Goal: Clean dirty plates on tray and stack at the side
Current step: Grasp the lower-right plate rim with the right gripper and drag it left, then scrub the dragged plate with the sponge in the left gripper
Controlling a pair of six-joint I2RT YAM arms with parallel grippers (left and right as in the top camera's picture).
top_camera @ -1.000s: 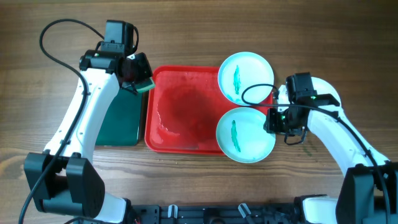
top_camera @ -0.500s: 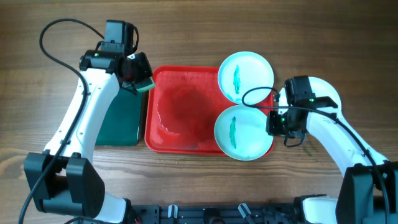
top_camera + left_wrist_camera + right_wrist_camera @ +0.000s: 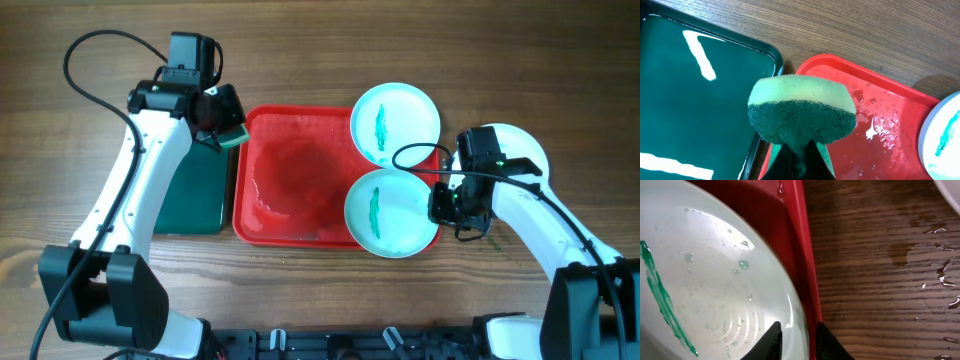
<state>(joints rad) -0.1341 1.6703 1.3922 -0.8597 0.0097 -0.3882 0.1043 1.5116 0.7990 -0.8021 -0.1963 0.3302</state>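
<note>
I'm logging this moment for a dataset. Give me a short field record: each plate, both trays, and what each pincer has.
near plate: pale, teal streak, water drops, at the red tray's right edge
far plate: teal streak, over the red tray's far right corner
third plate: white, on the table right of the red tray, partly hidden by the right arm
left pincer: shut on green sponge, above where green tray meets red tray
right pincer: closing on near plate's right rim

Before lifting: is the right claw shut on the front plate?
Not yet: the right claw is still closing on the front plate, one finger each side of its rim.
</note>
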